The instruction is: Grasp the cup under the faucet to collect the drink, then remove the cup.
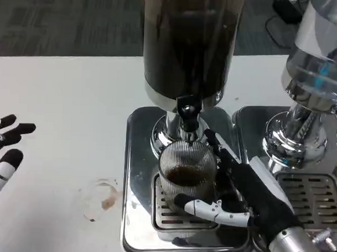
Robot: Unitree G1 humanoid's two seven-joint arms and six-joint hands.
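Observation:
A ribbed clear glass cup stands on the drip grate of the middle dispenser, directly below its black faucet. Dark drink sits in the bottom of the cup. My right hand is open around the cup from the right, with black fingers along its far side and a white thumb across its near side. The dispenser's tank above is full of dark liquid. My left hand hovers above the left edge of the table, fingers apart, holding nothing.
A second dispenser with a clear tank stands at the right on its own chrome base, with a drip grate. A brownish spill stain marks the white table left of the chrome tray.

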